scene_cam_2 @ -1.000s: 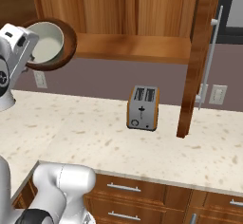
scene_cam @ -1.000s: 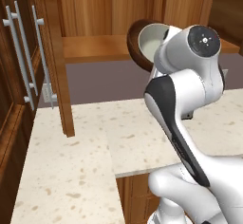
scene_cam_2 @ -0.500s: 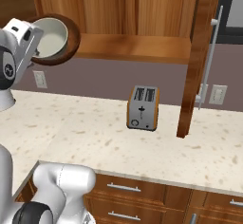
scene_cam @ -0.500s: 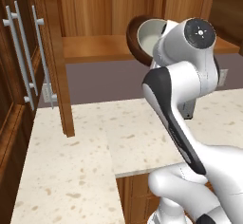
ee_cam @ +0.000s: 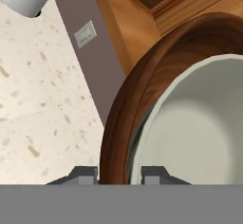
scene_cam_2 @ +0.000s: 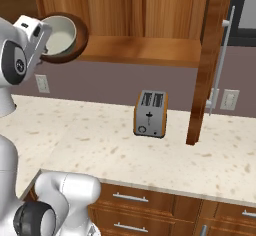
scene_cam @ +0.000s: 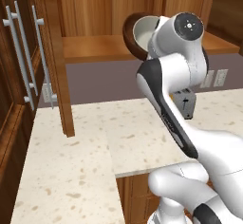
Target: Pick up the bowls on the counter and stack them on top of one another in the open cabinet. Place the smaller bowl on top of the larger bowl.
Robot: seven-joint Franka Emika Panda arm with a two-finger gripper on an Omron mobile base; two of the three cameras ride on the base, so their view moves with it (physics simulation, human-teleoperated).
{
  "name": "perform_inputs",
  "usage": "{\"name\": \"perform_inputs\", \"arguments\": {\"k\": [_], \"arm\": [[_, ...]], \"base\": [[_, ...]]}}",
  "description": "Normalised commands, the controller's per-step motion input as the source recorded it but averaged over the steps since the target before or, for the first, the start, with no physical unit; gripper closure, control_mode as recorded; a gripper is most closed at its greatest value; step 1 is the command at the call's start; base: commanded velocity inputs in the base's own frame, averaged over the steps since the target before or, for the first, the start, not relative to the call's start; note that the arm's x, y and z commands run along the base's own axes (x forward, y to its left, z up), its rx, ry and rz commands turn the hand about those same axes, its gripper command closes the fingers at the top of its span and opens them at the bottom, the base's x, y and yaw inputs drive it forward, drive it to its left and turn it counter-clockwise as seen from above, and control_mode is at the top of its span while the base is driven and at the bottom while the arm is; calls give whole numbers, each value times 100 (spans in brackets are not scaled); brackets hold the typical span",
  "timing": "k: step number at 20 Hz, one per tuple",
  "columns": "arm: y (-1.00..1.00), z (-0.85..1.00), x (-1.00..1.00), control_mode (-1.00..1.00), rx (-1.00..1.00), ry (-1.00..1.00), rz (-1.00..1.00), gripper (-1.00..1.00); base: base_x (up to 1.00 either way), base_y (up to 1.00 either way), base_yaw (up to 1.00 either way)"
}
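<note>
Brown wood and pale glaze nested: small bowl (ee_cam: 199, 133) already inside big bowl (ee_cam: 142, 104), both tipped on edge and pinched at the rims by the gripper (ee_cam: 119, 174), jaws narrowly parted, one finger outside the wood, one inside the pale bowl. Held high, just in front of the cabinet (scene_cam_2: 145, 50) shelf, counter (scene_cam_2: 100, 135) far below the hand. Stacking apparently done; left: reaching in, levelling, setting down, letting go.

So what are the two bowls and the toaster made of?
The larger bowl looks like glossy dark wood, with grain lines showing. The smaller bowl nested inside looks like smooth pale ceramic, though it could be plastic. The toaster looks like brushed metal with orange-brown sides.
</note>
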Motion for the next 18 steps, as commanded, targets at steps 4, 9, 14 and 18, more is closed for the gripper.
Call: {"name": "perform_inputs", "arguments": {"k": [4,9,14,18], "arm": [[0,1,42,-100,-1,0,2,100],[0,3,40,-100,-2,0,2,100],[0,1,38,-100,-3,0,2,100],[0,0,35,-100,-4,0,1,100]], "base": [[0,0,0],[0,0,0],[0,0,0],[0,0,0]]}}
